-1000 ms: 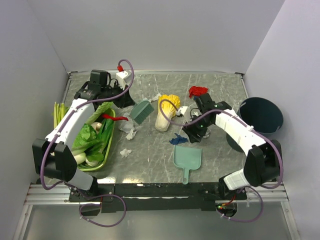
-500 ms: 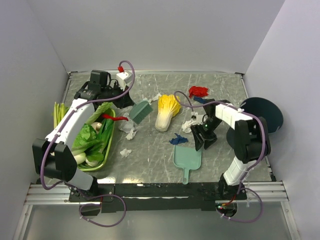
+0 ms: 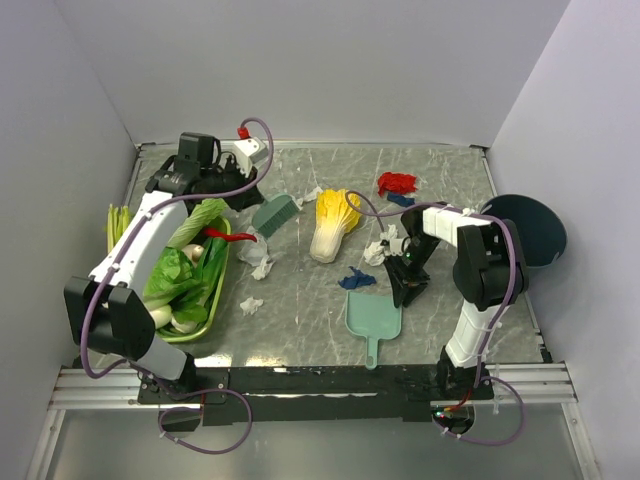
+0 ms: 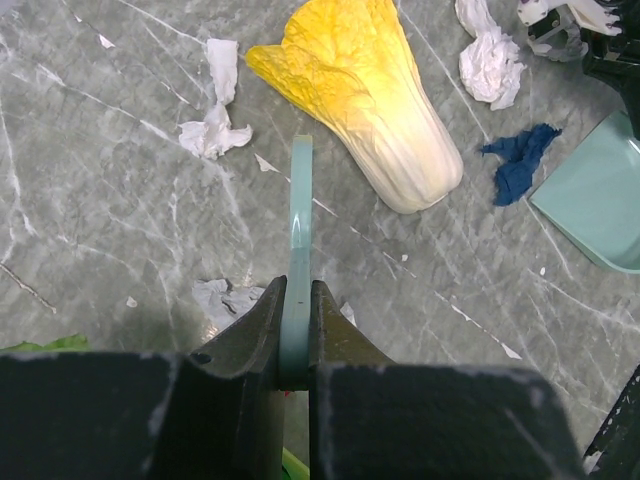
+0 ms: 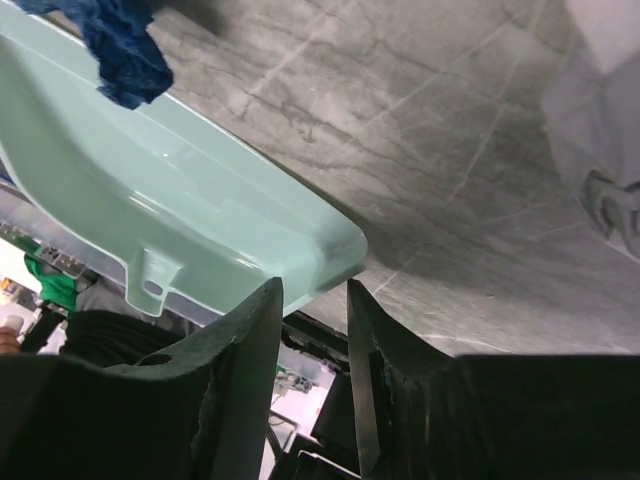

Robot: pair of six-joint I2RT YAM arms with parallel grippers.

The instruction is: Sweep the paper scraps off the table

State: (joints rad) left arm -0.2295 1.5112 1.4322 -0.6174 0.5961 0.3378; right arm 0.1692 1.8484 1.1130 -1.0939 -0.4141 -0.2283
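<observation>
Two arms: left gripper clamped on flat pale-green brush; right gripper, jaws apart, beside a corner of the mint plastic dustpan. Crumpled paper scraps lie around the yellow cabbage on the marbled table. An off-centre pinch may skid the dustpan.

A yellow-white napa cabbage lies at centre frame in the overhead view, its yellow leaf tips toward the top. Just left of it is a green brush, tilted. Lower right of the cabbage, a mint-green dustpan lies flat, handle toward the bottom edge. At left, a green tray holds leafy greens, with a red chili pepper at its upper rim. Green stalks lie at far left; a dark round bin sits at the right edge.
</observation>
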